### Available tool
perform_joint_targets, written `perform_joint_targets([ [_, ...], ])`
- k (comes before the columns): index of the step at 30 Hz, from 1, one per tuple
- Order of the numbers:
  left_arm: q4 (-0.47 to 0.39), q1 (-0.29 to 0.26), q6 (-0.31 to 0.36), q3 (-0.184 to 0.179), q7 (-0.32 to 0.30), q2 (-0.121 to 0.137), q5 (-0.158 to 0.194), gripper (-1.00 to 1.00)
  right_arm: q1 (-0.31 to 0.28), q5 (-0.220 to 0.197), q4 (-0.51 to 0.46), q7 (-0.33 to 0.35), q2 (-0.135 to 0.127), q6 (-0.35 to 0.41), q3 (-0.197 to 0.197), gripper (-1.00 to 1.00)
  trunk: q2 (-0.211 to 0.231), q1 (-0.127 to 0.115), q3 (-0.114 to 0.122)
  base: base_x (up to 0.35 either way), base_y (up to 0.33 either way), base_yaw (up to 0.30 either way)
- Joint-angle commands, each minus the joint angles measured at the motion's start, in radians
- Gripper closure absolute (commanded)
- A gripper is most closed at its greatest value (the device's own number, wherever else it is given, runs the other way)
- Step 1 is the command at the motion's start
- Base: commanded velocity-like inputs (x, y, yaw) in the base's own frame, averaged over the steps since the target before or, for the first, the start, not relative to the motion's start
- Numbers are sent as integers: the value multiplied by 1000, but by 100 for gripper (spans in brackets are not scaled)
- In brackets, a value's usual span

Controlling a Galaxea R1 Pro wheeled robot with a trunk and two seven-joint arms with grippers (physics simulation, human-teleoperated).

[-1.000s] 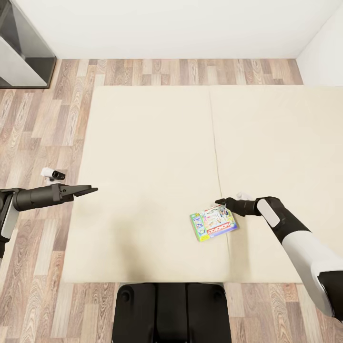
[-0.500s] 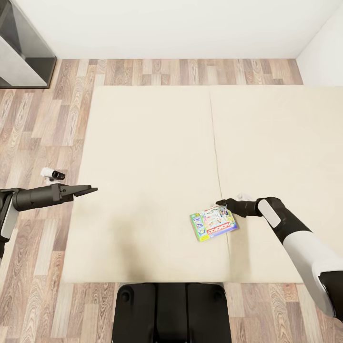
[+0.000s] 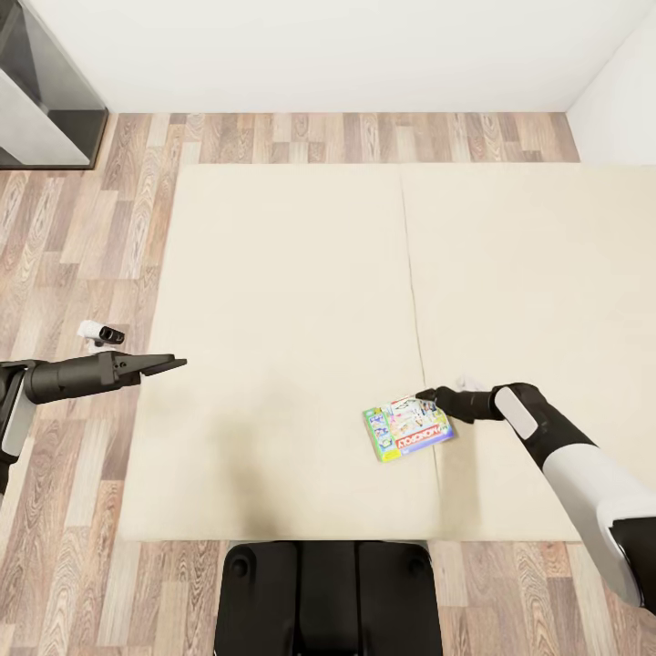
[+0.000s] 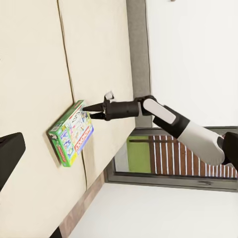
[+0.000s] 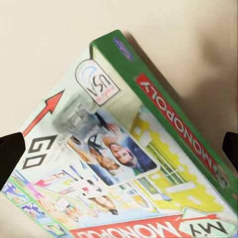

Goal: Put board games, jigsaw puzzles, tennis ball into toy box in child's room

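The board game (image 3: pixel 409 427) lies flat on the bed (image 3: pixel 301 273) near its front edge, and the right tool (image 3: pixel 426 397), fingers spread at its corner, should straddle one edge squarely before closing, while the left tool (image 3: pixel 173 363), fingers spread wide open, hangs idle.

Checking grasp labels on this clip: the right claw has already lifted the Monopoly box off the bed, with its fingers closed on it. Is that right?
Not quite. The Monopoly box lies flat on the bed; nothing is lifted or gripped. The right claw is at the box's edge, and the right wrist view shows its fingertips spread wide either side of the box, open.
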Motion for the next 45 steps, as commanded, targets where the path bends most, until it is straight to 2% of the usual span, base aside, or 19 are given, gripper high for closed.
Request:
perform_joint_targets([
  [1,0,0,11,0,-4,0,-1,-100,-1,5,2,6,-1,1,5,-100,-2,1,-1,0,0,0],
  [23,0,0,11,-2,-4,1,-1,-100,0,4,20,6,15,1,5,-100,-2,1,-1,0,0,0],
  [45,0,0,11,0,-4,1,-2,-100,1,2,20,5,16,1,2,-100,-2,1,-1,0,0,0],
])
